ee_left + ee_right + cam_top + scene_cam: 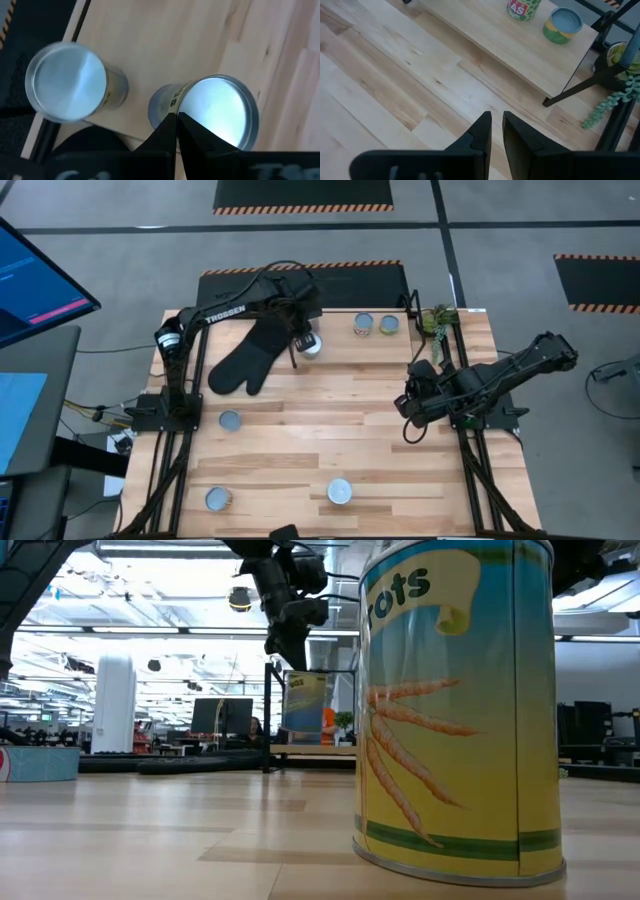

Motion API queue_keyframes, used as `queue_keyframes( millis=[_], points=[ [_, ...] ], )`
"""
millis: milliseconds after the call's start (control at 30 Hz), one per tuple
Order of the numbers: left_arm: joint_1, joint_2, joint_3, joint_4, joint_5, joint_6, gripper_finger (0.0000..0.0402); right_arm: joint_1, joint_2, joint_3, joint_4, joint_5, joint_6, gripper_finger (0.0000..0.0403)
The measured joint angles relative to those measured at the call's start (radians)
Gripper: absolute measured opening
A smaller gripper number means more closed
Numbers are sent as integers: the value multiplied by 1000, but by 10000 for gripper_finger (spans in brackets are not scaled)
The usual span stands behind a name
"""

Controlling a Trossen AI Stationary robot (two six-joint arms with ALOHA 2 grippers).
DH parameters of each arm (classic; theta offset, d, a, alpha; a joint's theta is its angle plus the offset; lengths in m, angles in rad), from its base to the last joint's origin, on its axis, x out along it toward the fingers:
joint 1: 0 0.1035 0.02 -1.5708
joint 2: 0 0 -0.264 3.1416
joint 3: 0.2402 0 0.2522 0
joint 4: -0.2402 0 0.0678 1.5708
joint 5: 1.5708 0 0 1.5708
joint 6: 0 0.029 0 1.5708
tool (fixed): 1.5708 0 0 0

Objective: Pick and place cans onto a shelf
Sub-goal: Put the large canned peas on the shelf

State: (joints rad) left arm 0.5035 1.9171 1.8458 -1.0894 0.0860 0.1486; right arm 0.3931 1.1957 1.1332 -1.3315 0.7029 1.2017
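The shelf (380, 348) runs along the table's far edge, and two cans (363, 324) (389, 324) stand on it at its right. My left gripper (302, 340) is shut, its tips over the rim of a silvery-topped can (220, 112) that stands on the shelf's left half. Another can (67, 80) stands at the shelf's far edge beside it. Three cans (230, 420) (218, 499) (340, 491) stand on the tabletop. My right gripper (410, 408) is partly open and empty above the table's right side. My left gripper's shut fingertips (170, 125) point down at the rim (186, 95) of the silvery-topped can, on the side toward the table's left. I cannot tell whether they touch it. The can stands upright on the shelf.
A black oven mitt (250, 360) lies on the tabletop left of the shelf, next to my left gripper. A small green plant (437, 320) stands at the shelf's right end. In the low view, the near can (455, 710) fills the foreground.
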Motion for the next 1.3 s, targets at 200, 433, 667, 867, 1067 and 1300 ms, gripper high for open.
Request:
queue_keyframes(
  millis=[200,433,667,867,1067,1300],
  points=[
    [3,0,0,-18,-13,45,0,0,0,0,0,0,3,70],
    [2,0,0,-2,-22,68,0,0,0,0,1,0,3,70],
    [0,0,-25,17,-22,74,0,0,0,0,1,0,4,70],
    [-5,2,-68,52,-20,79,0,0,0,0,1,1,5,70],
    [-5,1,-55,85,-19,92,0,0,0,0,1,1,5,70],
    [-1,1,-64,73,-20,128,0,0,0,0,5,0,5,70]
  ],
)
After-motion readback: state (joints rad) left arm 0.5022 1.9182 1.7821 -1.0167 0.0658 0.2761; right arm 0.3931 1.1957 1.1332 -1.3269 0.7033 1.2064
